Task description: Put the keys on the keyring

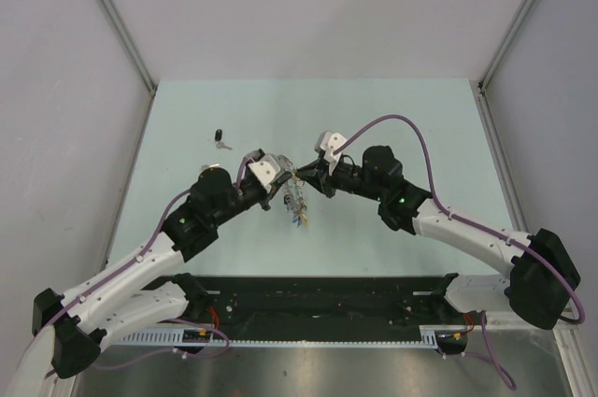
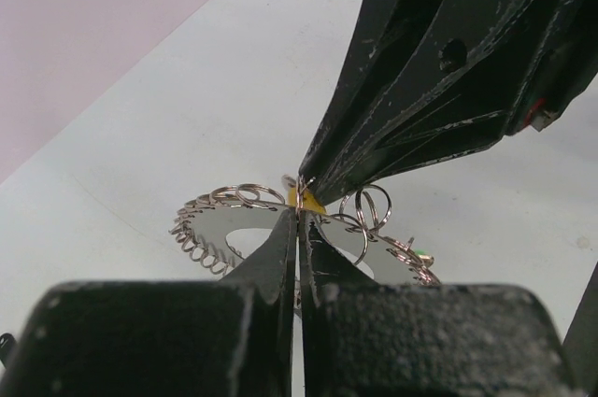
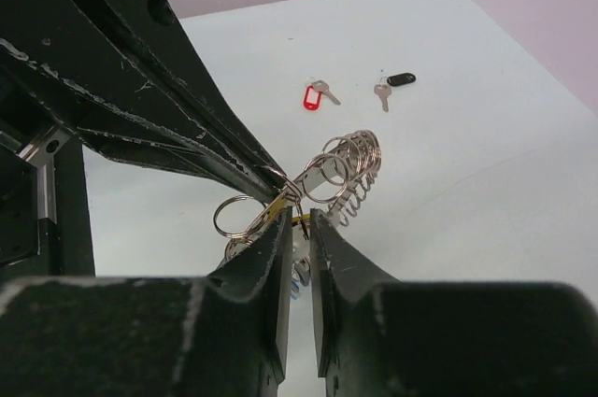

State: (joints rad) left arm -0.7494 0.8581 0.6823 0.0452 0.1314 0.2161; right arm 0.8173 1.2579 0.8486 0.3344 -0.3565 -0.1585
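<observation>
While one keyring hangs aloft, two keys lie loose.

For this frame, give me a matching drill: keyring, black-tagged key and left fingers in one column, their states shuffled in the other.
Things:
1. keyring
2. black-tagged key
3. left fingers

States:
A. lying loose on the table
B. pressed together
C. pinched at its rim

Pairs: 1-C, 2-A, 3-B

Shiny metal keyring; glossy plastic-tagged keys
</observation>
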